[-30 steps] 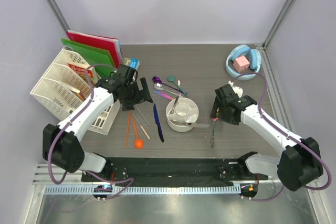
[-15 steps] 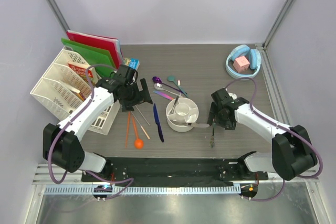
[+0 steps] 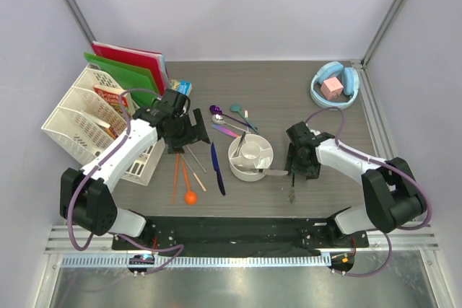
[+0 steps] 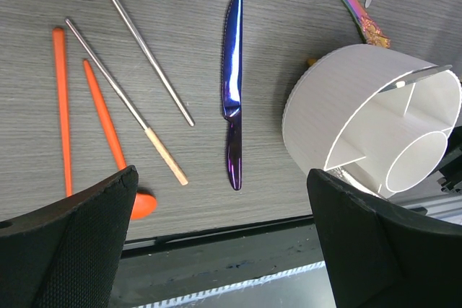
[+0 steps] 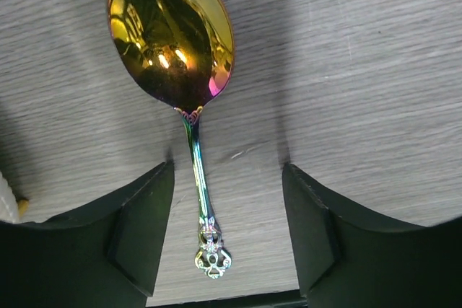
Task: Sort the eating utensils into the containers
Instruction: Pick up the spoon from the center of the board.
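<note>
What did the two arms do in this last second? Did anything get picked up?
The right pincer came down toward the table and now hangs open astride the handle of the iridescent spoon, which lies on the table, not gripped. The left pincer stayed put, open. No cutlery shifted.

Cutlery cropped or covered

The right wrist view cuts the gold spoon (image 5: 173, 41) bowl at its top edge; from above, the right gripper (image 3: 296, 169) covers that bowl; in the left wrist view a dark finger (image 4: 65, 243) hides part of the orange spoon (image 4: 108, 124) bowl; another hides the cup (image 4: 339, 106) lower rim.
</note>
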